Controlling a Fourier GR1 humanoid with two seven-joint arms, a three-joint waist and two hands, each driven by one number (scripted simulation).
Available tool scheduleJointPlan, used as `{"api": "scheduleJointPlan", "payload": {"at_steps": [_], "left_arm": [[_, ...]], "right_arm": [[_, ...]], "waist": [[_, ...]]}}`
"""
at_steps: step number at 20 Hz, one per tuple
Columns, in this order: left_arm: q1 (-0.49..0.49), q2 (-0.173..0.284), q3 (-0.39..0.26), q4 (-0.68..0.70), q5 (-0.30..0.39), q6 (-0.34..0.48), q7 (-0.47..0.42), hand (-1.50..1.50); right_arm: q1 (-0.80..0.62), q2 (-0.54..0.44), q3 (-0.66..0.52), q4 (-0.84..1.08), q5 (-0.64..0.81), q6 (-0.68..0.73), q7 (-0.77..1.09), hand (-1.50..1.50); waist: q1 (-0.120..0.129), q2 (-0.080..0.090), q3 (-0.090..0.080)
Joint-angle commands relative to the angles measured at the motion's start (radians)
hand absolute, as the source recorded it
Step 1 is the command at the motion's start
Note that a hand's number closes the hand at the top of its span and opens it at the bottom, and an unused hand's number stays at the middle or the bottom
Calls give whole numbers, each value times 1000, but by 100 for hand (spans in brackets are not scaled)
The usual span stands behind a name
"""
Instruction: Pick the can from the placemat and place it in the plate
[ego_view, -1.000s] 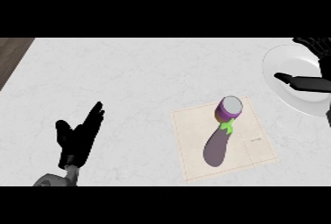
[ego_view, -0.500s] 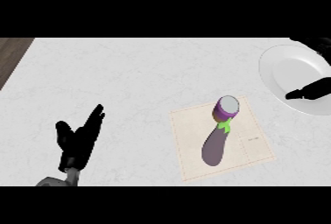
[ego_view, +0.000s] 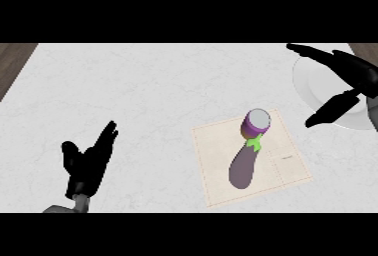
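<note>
pale, faintly veined stone-like counter (ego_view: 162, 90), smooth and matt, with a strip of dark wood grain (ego_view: 13, 62) at the far left corner. beige cloth-like placemat (ego_view: 221, 185) with stitched edging, flat and dull. purple can (ego_view: 256, 124) with a pale glossy-looking lid; smooth white plate (ego_view: 314, 80); matt black hands (ego_view: 87, 165) (ego_view: 347, 75).

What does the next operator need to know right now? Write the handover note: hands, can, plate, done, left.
Left hand: open, resting near the lower left edge, fingers up.
Right hand: open, holding nothing, spread over the plate at the upper right.
Can: purple, upright on the placemat, untouched.
Done: nothing yet; the can is not grasped.
Left: bring the right hand to the can, grasp it, lift it, set it in the plate.
</note>
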Motion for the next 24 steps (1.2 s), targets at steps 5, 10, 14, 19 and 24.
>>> {"api": "scheduleJointPlan", "payload": {"at_steps": [5, 10, 14, 19, 24], "left_arm": [[-17, -43, 16, 4, -23, 0, 54, 0], [19, -57, 6, 13, -46, -27, 28, 0], [49, -31, 63, -7, -31, -87, 12, 0], [26, -38, 73, -66, -44, -75, 121, 0], [-23, -84, 84, 46, -94, -66, 57, 0]], "right_arm": [[81, 65, 25, -128, 140, -22, 116, -150], [64, 160, 68, -64, 209, 3, 162, -150], [106, 209, 22, -142, 201, 57, 232, -150], [201, 260, 37, -270, 261, 45, 284, -150], [180, 272, 57, -134, 414, -19, 203, -150]], "waist": [[-4, 4, -4], [6, 7, -3], [2, 6, -4], [-3, 4, -3], [0, 7, -3]]}}
